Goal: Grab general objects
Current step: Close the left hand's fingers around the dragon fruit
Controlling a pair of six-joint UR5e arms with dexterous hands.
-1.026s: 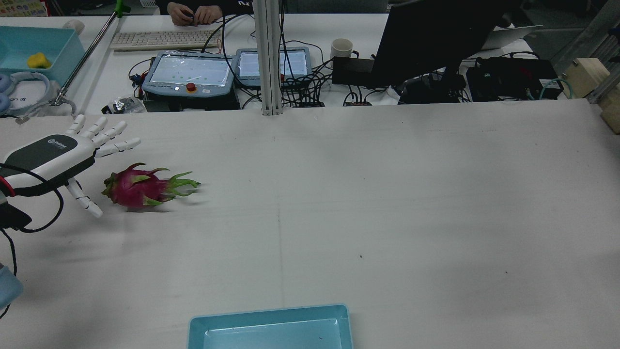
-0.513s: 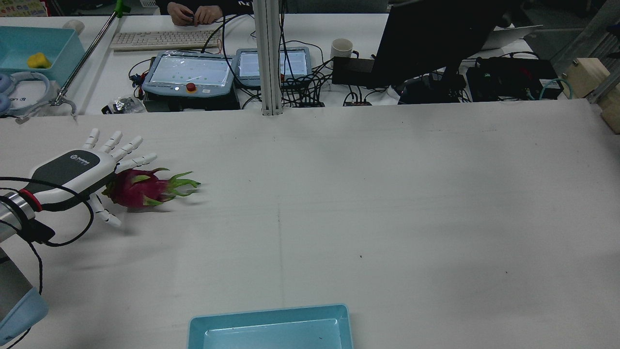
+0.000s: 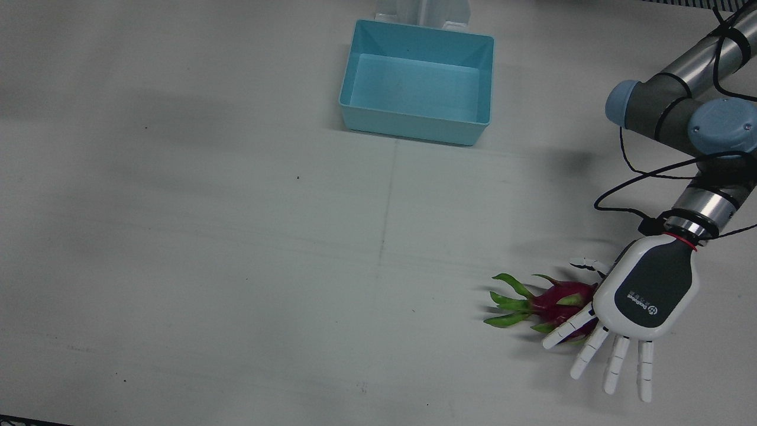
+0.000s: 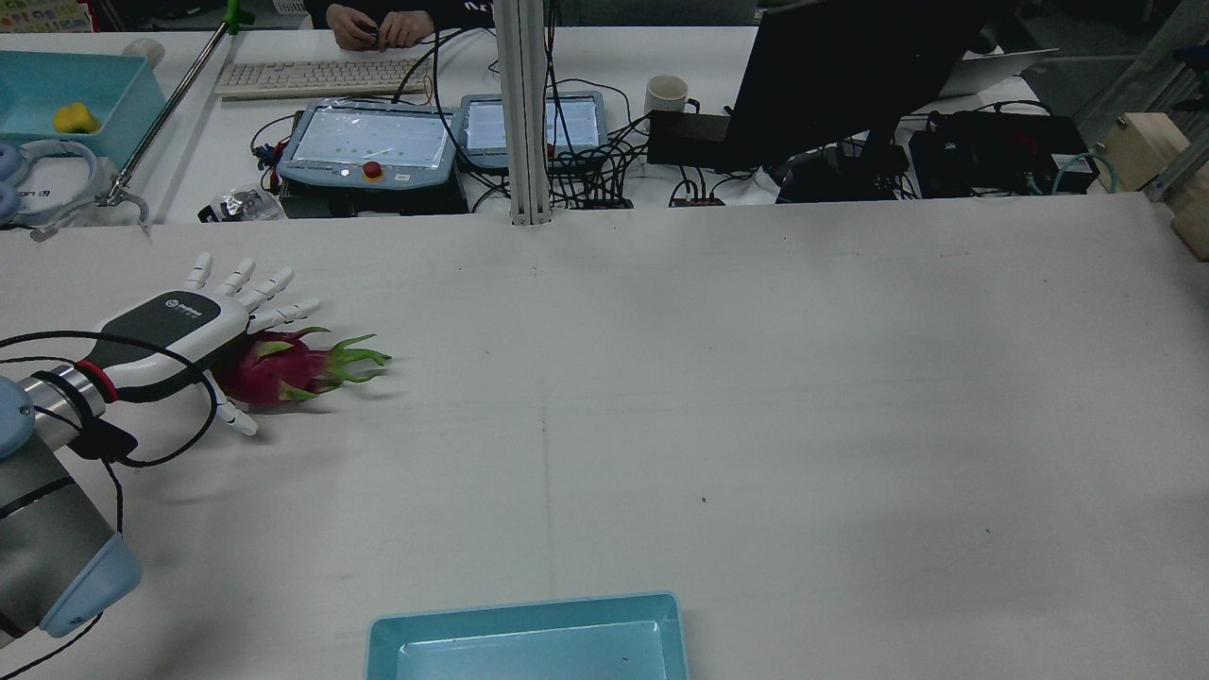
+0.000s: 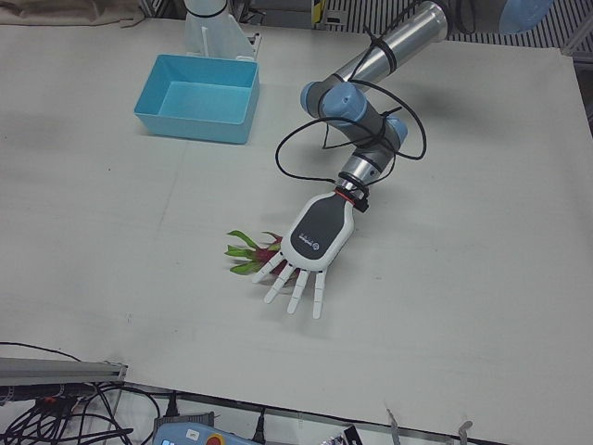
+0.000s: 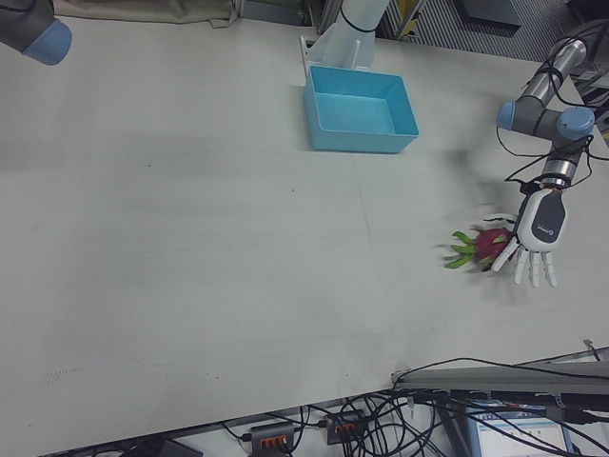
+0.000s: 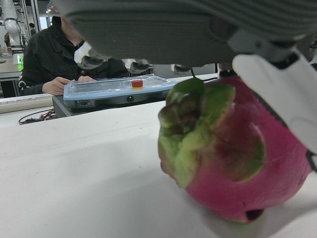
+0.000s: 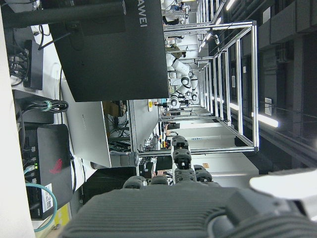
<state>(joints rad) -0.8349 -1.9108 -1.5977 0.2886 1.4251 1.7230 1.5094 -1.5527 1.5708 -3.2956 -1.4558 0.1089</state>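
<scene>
I have the left robot hand (image 3: 646, 294) spread wide, palm down, holding nothing, over the stem end of the dragon fruit (image 3: 553, 303). The fruit lies on the desk (image 3: 236, 236) under my palm, its green leaf tips pointing away past the fingers (image 3: 612, 361). I cannot tell whether they touch it.

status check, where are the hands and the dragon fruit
Left hand open, fingers spread over the dragon fruit, not closed on it. Fruit lying on the table. Right hand off the table, state unclear. Nothing in the way.
</scene>
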